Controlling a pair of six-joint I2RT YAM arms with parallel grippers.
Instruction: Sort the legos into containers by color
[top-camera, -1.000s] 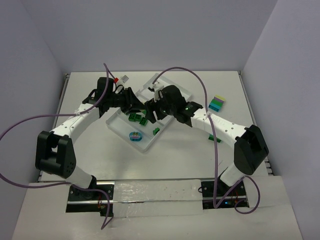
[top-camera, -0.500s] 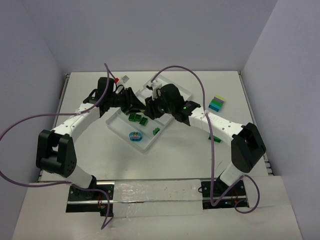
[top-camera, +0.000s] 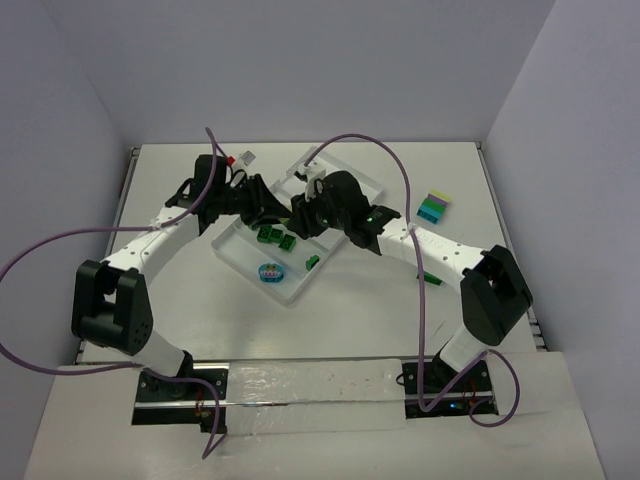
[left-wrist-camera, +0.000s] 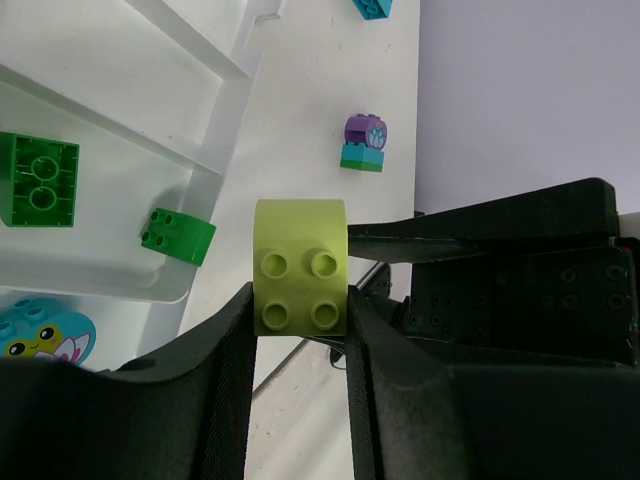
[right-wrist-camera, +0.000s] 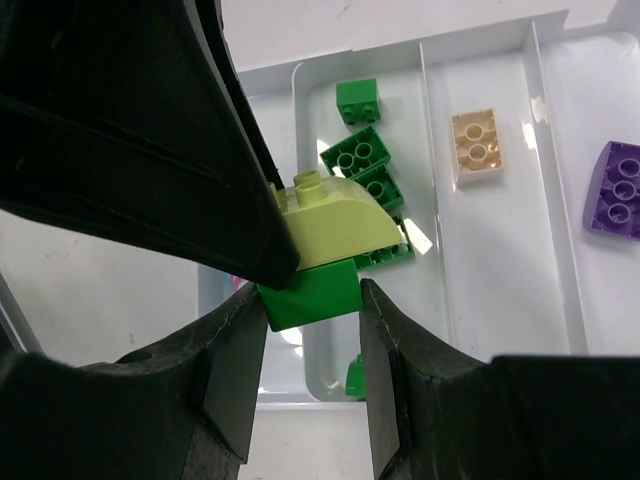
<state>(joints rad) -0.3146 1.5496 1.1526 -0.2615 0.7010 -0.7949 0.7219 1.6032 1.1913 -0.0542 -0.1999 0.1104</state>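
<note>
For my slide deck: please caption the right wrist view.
The right gripper clamps a green brick beneath a yellow-green brick, above the tray.

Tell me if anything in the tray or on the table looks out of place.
One small green brick lies tipped on its side in the tray, while the larger green brick beside it sits upside down. A purple, teal and green stack sits unsorted on the table outside the tray. Nothing looks spilled or broken.
</note>
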